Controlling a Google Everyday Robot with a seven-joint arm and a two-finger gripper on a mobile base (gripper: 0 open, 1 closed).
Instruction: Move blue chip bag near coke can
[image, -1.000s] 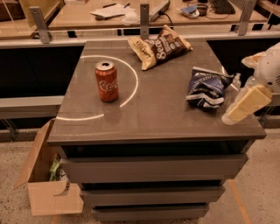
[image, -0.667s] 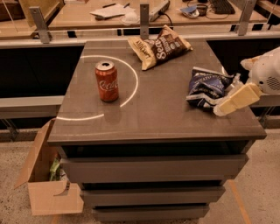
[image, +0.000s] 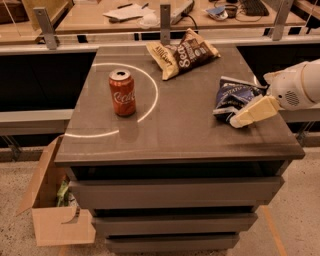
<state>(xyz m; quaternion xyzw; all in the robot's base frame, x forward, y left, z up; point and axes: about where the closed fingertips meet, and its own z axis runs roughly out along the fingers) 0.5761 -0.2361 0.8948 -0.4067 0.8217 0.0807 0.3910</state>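
On the grey cabinet top (image: 190, 125), the gripper (image: 252, 112) touches the blue chip bag (image: 231, 96) (whether clamped, cannot tell).

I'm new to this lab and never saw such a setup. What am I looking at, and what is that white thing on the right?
One camera looks down on a grey cabinet top. The white thing is a mobile robot's single arm; its cream gripper reaches in from the right, against the blue chip bag. Whether it grips the bag cannot be told. On the left stands a coke can; at the back lies a brown chip bag. A cardboard box sits on the floor.
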